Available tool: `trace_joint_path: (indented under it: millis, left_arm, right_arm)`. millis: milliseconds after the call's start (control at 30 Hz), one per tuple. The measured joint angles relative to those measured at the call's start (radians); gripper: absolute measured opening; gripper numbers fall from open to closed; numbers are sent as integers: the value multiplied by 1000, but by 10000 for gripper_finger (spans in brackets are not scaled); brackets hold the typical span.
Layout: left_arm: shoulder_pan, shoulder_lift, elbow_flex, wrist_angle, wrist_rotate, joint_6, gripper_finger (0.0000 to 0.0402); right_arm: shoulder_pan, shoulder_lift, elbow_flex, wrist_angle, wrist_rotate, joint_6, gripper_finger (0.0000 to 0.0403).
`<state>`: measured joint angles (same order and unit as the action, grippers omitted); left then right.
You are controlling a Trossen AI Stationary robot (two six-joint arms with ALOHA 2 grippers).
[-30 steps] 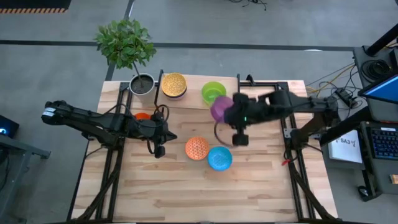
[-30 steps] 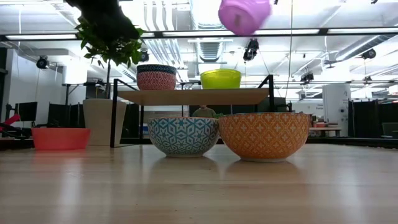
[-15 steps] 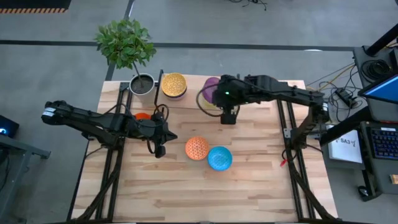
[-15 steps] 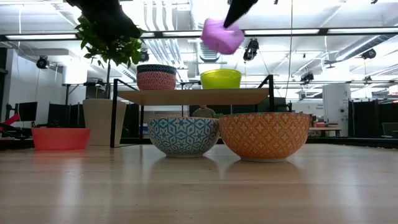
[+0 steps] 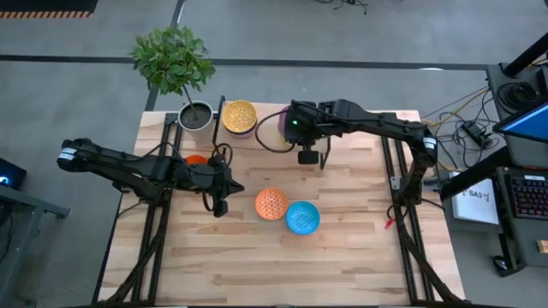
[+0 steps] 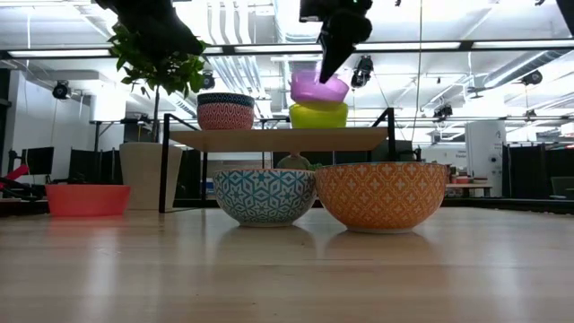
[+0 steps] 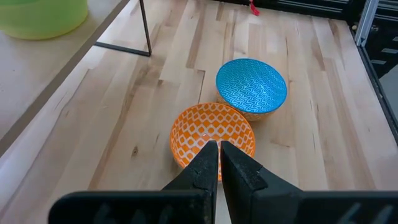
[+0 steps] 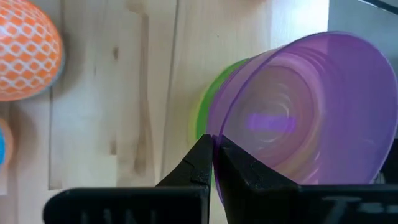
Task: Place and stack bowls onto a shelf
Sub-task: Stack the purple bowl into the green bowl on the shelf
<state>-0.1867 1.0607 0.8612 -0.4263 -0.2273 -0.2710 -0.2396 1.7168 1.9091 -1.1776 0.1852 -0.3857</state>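
Note:
My right gripper (image 5: 295,128) is over the shelf (image 6: 278,139), shut on the purple bowl (image 6: 318,87). That bowl sits over the green bowl (image 6: 318,115), which stands on the shelf board; the purple bowl's base reaches down to the green rim. My left gripper (image 5: 218,205) is shut and touches nothing, left of the orange patterned bowl (image 5: 271,204). The blue patterned bowl (image 5: 302,217) stands beside the orange one on the table. A yellow speckled bowl (image 5: 240,115) tops a stack at the shelf's left end. The red-orange bowl (image 5: 196,159) stands on the table. My right gripper pinches the purple bowl's rim (image 8: 214,134), one finger (image 8: 239,171) inside the bowl and one outside. The fingers come from above, slanting down, as the low view shows. The bowl hangs nearly upright below them, its base at the green bowl's (image 8: 202,118) mouth; whether it rests there I cannot tell.
A grey plant pot (image 5: 195,115) with a leafy plant stands at the table's far left corner, next to the shelf. The shelf's thin black legs (image 6: 164,161) stand on the table. Bare wooden tabletop (image 5: 282,265) lies along the near edge.
My right gripper has carried the purple bowl toward the table's far edge and left, then down, from high above the table to just over the green bowl on the shelf. The bowl has turned from tipped to nearly upright.

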Motion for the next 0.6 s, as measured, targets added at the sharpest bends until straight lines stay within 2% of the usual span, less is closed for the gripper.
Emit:
trace_joint_path:
  millis: [233, 600]
  left_arm:
    - [0, 0, 0, 0, 0, 0, 1]
    - [0, 0, 0, 0, 0, 0, 1]
  right_arm:
    - [-22, 2, 0, 1, -1, -8, 15]
    - [-30, -3, 0, 9, 0, 19, 86]
